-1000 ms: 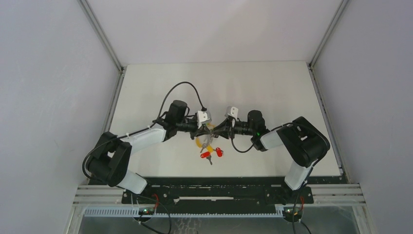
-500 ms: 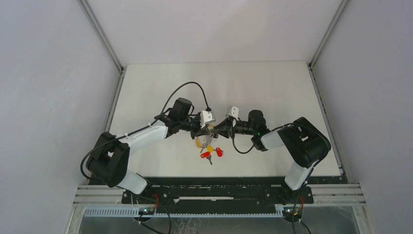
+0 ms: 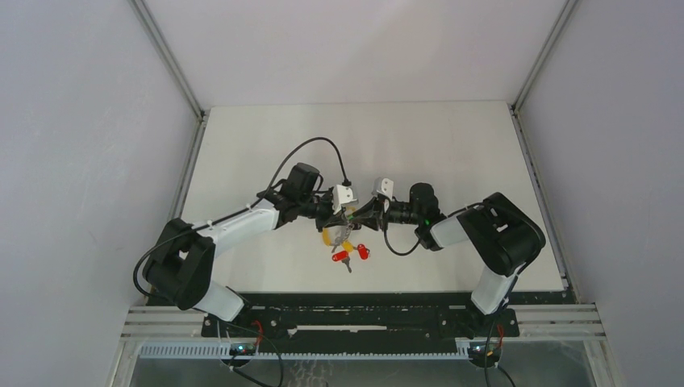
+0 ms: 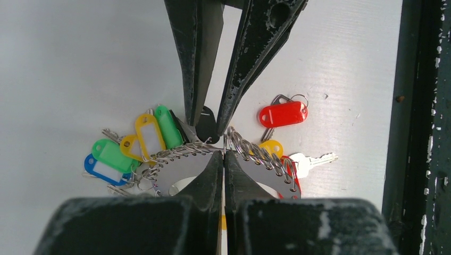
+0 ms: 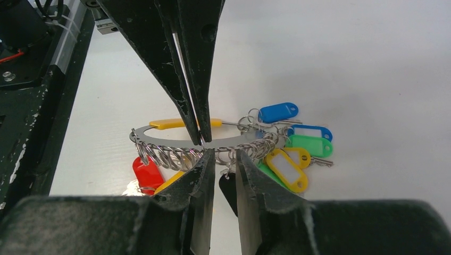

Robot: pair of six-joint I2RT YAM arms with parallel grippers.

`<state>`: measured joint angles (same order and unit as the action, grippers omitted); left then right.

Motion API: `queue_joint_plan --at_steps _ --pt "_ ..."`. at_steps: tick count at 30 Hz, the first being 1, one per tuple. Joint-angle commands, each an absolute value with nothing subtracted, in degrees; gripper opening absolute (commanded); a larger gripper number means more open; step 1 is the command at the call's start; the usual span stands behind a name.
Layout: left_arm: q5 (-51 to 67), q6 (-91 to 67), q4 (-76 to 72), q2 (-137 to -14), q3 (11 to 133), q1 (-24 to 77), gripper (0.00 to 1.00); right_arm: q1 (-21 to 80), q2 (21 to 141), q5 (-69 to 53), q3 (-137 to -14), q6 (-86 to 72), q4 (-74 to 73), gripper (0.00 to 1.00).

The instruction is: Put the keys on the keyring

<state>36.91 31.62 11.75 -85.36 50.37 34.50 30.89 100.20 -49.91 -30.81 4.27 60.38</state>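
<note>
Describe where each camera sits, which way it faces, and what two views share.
Top external: above, behind the bases, looking down at the table; left arm, right arm show.
Left wrist: on that wrist, faces past the left gripper at the keyring.
Right wrist: on that wrist, faces the opposite way past the right gripper.
Both wrist views share the keyring.

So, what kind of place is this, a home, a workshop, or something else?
Most likely a robot test cell in a lab, not a home. A white table is closed in by plain grey walls on metal posts, and the left arm and right arm are bolted at its near edge.
</note>
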Motion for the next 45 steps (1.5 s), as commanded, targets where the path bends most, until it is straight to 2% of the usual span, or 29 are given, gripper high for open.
queue_joint_plan --at_steps 1,7,20,37,39,42,45 --pt "35.9 31.9 10.8 -84.2 54.5 34.7 0.00 31.4 98.6 -48.2 -30.4 6.3 60.8 0.20" --pt "35.6 32.0 11.1 -84.3 54.7 34.8 0.00 31.5 96.1 -47.5 -30.0 8.8 56.6 0.22" --pt "36.0 32.0 11.3 -84.4 54.9 35.2 0.00 32.8 98.1 -49.7 -30.8 7.4 61.5 0.20" --pt "38.7 32.2 10.7 -84.4 54.9 35.9 0.00 33.6 101.3 -49.7 -32.8 6.5 62.7 0.11" --pt "38.8 32.3 10.7 -84.3 54.9 35.9 0.00 33.6 101.5 -49.9 -33.1 6.5 62.7 0.09" --pt "38.4 32.5 10.7 -84.3 54.8 36.0 0.00 33.6 101.8 -49.8 -33.2 6.7 62.6 0.00" --pt "36.8 33.0 10.5 -83.9 54.0 35.9 0.02 33.3 101.6 -49.9 -33.2 6.5 62.0 0.00"
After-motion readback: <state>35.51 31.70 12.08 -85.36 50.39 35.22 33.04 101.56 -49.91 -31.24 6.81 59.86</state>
